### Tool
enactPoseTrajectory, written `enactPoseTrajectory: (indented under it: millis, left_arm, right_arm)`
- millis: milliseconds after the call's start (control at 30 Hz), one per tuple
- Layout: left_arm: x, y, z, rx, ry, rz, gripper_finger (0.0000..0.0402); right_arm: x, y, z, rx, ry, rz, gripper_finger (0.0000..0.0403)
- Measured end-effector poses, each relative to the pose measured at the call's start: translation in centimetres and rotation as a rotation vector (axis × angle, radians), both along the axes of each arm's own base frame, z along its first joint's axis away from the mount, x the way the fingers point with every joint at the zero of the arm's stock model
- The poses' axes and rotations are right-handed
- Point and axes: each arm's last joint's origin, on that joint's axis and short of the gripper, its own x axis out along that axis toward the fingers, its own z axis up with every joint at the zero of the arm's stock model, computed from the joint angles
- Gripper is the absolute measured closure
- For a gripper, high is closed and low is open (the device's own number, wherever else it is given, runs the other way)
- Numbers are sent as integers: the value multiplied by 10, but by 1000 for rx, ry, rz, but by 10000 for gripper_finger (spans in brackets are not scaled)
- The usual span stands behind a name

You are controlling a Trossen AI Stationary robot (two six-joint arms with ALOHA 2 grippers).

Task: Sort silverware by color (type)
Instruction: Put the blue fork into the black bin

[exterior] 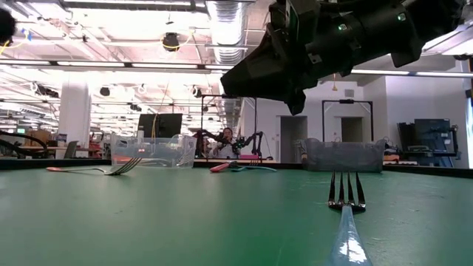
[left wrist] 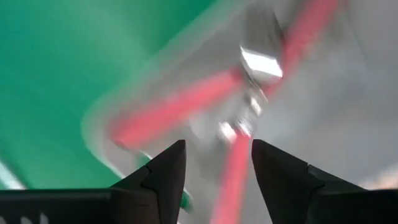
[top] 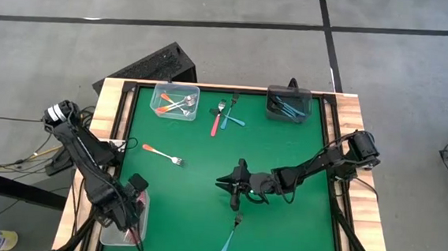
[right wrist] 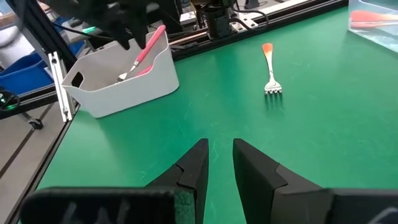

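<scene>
My left gripper (top: 136,192) hangs open over the pale bin (top: 110,233) at the table's near left corner, where red-handled forks (left wrist: 180,112) lie. One pink fork (right wrist: 146,51) leans in that bin, its handle sticking above the rim below my left gripper (right wrist: 124,25). My right gripper (top: 224,182) hovers over mid-table, fingers (right wrist: 193,165) a narrow gap apart and holding nothing. A light blue fork (top: 229,238) lies flat just nearward of it. An orange fork (top: 163,154) lies flat left of centre.
At the far edge stand a clear bin (top: 156,97) with orange forks and a dark bin (top: 271,105) with blue forks. A red fork (top: 217,123) and two blue-handled pieces (top: 235,120) lie between them. Open green mat spreads around the right gripper.
</scene>
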Motion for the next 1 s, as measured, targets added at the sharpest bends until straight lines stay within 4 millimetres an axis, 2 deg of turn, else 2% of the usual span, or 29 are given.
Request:
enactPoseTrajectory:
  millis: [133,300,467,600,700,800,1000]
  left_arm:
    - [13,-5,25,5,-298,-10,239]
    - [18,3,57,166,-598,-44,246]
    - [15,24,70,277,-829,154,243]
    - [14,47,65,291,-940,389,242]
    - [17,64,50,268,-973,495,242]
    - [23,82,35,225,-1002,577,242]
    - [44,130,12,106,-1044,690,247]
  right_arm:
    - [2,-8,2,34,-11,-52,303]
    - [1,-21,16,54,-42,-95,303]
    - [-6,-40,42,49,-58,-142,303]
    - [-12,-65,52,30,-21,-237,303]
    - [-12,-90,47,5,91,-305,303]
    - [-12,-118,42,8,249,-339,303]
    - [-11,-176,53,-25,400,-356,294]
